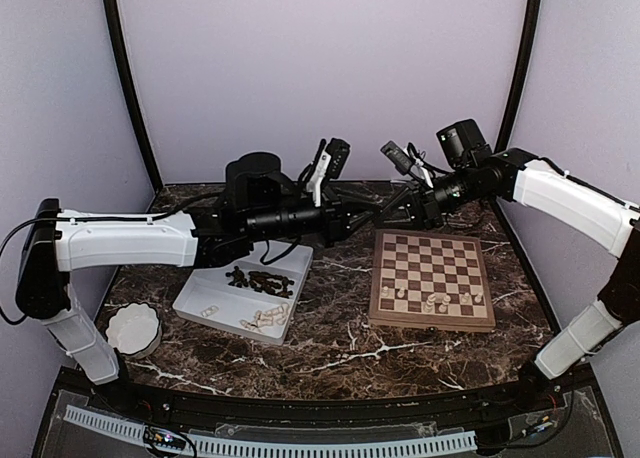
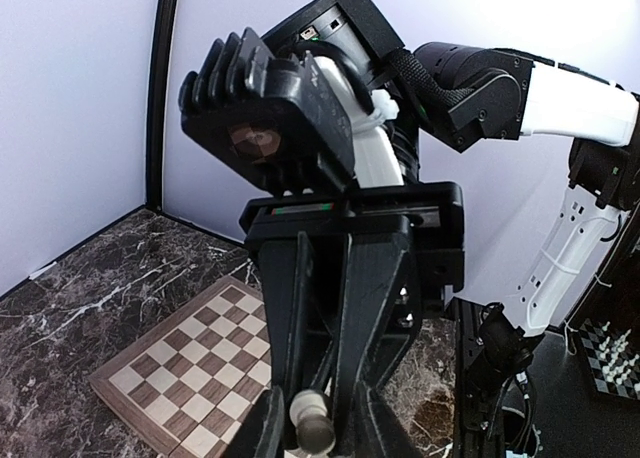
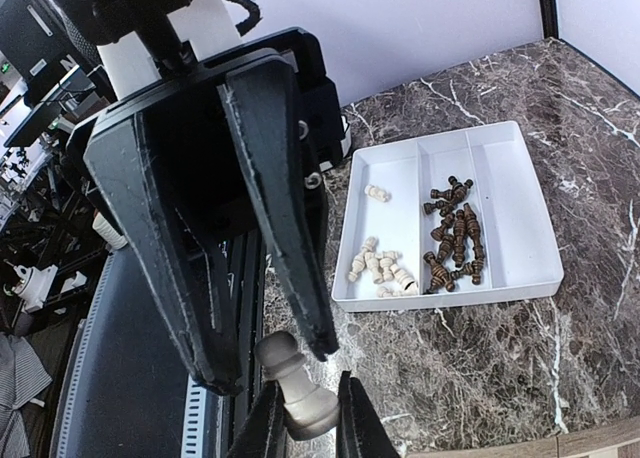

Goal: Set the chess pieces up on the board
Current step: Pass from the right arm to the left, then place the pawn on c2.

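- Your right hand (image 3: 310, 423) is clenched on the foot of a pale pawn (image 3: 298, 390). Both fingers pinch the base from either side, and the round head points away from the wrist
- Your left hand (image 3: 275, 363) sits over the same pawn from the opposite side, its two fingers straddling the head. The jaws stand narrow, but you cannot tell whether they press the wood or only bracket it
- In the left wrist view the pawn shows as a pale stub low in the frame. The black body of the right hand fills the view behind it
- In the top view the two hands meet in the air over the far edge of the board (image 1: 440, 263), near its far left corner and well above the desk (image 1: 330, 353)
- The board lies flat, right of centre on the dark marbled desk. A handful of set pieces (image 1: 430, 303), all pale, stand on its near rows; they are too small to tell the kinds
- The white tray (image 3: 520, 208) lies left of the board and apart from it, split into three compartments
- Loose pale pieces (image 3: 378, 266) lie on their sides in one outer compartment of the tray
- Dark pieces (image 3: 455, 233) lie heaped in the middle compartment
- A white scalloped bowl (image 1: 115, 323) stands at the near left of the desk, beside the left arm's lower link
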Controlling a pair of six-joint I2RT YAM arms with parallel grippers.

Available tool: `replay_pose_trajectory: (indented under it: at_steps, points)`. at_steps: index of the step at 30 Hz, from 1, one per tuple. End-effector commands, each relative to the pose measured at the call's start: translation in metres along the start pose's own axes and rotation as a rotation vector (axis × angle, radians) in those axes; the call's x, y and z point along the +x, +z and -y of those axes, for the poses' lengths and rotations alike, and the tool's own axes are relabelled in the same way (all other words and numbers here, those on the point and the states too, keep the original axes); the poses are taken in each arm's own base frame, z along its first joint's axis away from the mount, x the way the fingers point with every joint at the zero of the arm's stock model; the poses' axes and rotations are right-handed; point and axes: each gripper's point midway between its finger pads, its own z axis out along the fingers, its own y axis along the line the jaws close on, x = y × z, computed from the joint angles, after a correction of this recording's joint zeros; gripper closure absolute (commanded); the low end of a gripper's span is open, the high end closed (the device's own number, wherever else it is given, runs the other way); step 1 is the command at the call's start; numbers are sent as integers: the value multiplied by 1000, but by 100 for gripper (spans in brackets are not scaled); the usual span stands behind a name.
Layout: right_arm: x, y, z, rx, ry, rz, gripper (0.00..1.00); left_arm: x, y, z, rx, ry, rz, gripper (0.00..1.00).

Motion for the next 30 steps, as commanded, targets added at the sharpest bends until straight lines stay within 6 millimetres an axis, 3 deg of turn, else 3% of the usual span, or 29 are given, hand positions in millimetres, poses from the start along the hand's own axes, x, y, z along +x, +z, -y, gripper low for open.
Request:
replay_pose_trajectory:
  at_steps: [1, 13, 17, 21, 22, 23, 24, 25, 26, 30]
  points:
    - [-4, -3, -5, 1, -34, 15, 89, -19, 0, 4, 12, -7, 35, 71]
    - [-4, -3, -4, 4, -35, 14, 88, -17, 0, 1, 2, -25, 27, 89]
    - [8, -16, 7, 125, -99, -34, 69, -20, 5, -3, -12, -14, 0, 93]
    - [32, -56, 30, 318, -140, -70, 53, -11, 20, -15, -63, 16, -108, 94]
    - [40, -67, 36, 368, -134, -82, 51, 2, 27, -20, -76, 14, -152, 94]
    - [50, -81, 41, 423, -127, -92, 50, 1, 29, -23, -91, 24, -187, 94]
    - [61, -93, 48, 474, -106, -100, 49, 18, 37, -29, -98, 27, -242, 95]
    - [73, -108, 56, 527, -77, -96, 49, 18, 38, -29, -103, 24, -279, 95]
    - [85, -122, 64, 578, -42, -87, 49, 34, 45, -33, -105, 25, -324, 95]
    - [127, -181, 94, 793, 126, 17, 49, 49, 61, -37, -88, 24, -415, 95]
